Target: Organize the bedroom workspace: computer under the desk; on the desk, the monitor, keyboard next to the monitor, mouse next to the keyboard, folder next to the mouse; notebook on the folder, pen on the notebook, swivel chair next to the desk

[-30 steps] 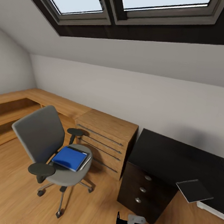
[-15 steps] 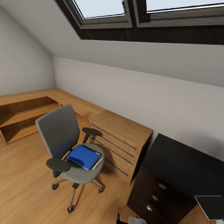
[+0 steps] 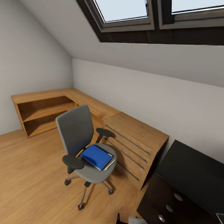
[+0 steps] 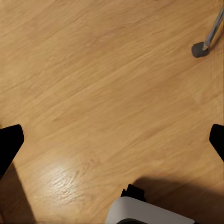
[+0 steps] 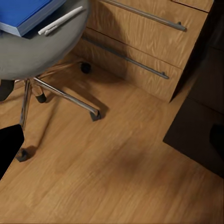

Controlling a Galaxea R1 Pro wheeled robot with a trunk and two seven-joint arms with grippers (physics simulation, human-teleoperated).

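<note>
The swivel chair (image 3: 77, 133), grey with black armrests, stands on the wood floor left of centre in the head view. The blue folder (image 3: 97, 156) lies flat on its seat, with a white pen (image 3: 109, 164) along its edge. The black desk (image 3: 195, 175) with its knobbed drawer unit (image 3: 170, 206) is at the lower right. A sliver of the grey notebook (image 3: 222, 218) shows at the right border. My left gripper (image 4: 112, 140) hangs open over bare floor. My right gripper (image 5: 112, 140) is open above the floor, beside the chair seat (image 5: 37, 51), folder (image 5: 21, 14) and pen (image 5: 60, 21).
A light-wood drawer cabinet (image 3: 136, 143) stands between chair and desk, close behind the chair. Low wood shelving (image 3: 42, 108) runs along the left wall. The sloped ceiling holds skylights (image 3: 118, 2). One chair castor (image 4: 200, 49) is near my left gripper. Open floor lies at the left.
The whole head view has swung left: chair, cabinet and desk sit further right in the picture, and the notebook has slid almost out of the right border. Nothing itself has moved.
</note>
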